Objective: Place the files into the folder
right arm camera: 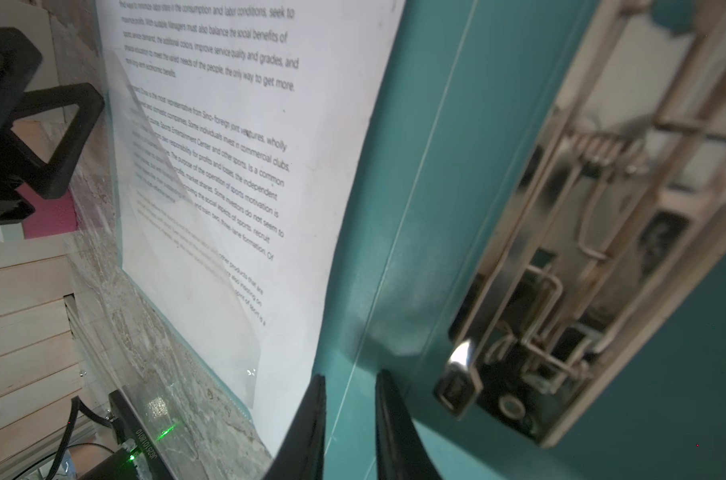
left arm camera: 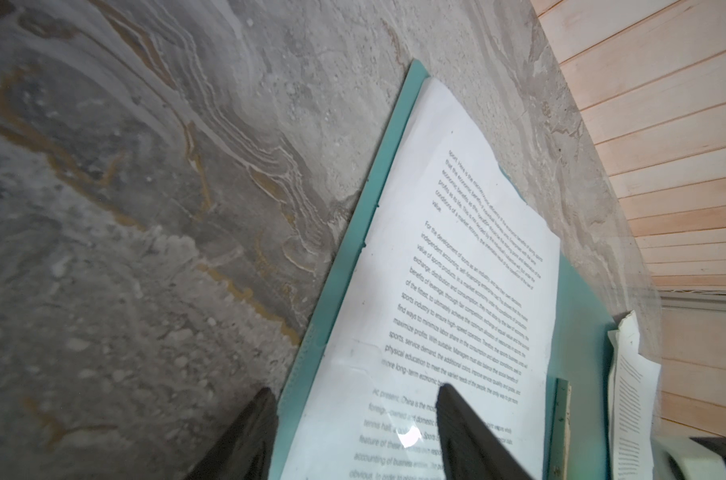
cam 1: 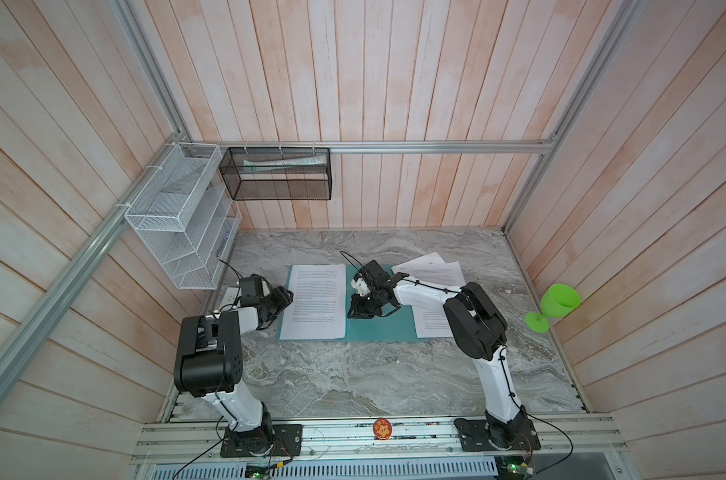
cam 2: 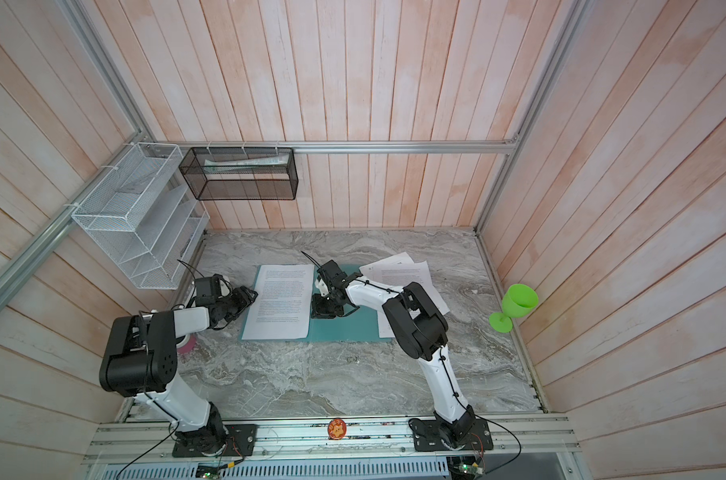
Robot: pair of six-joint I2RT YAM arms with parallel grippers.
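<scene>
While the open teal folder (cam 1: 378, 330) lies flat in the middle of the marble surface (cam 1: 353, 382), the right arm (cam 1: 473, 320) reaches across the loose sheets (cam 1: 436, 272) that lie beside and partly on its right cover, and it hides part of them. On the walls hang one white wire rack (cam 1: 178, 220) and one black mesh basket (cam 1: 276, 174) with something pale lying in it. One green goblet (cam 1: 554, 305) stands upright by the right wall. The folder holds one printed sheet (cam 1: 315, 303) on its left cover, and one metal clip (right arm camera: 561, 249) sits just beside the spine crease. At least two loose sheets show; I cannot tell the full count. The left jaws stand wide across the folder's left edge, one finger (left arm camera: 469, 432) over the printed sheet and the other over the surface, holding nothing. The right jaws hover at the spine crease with a narrow gap and nothing between them.
</scene>
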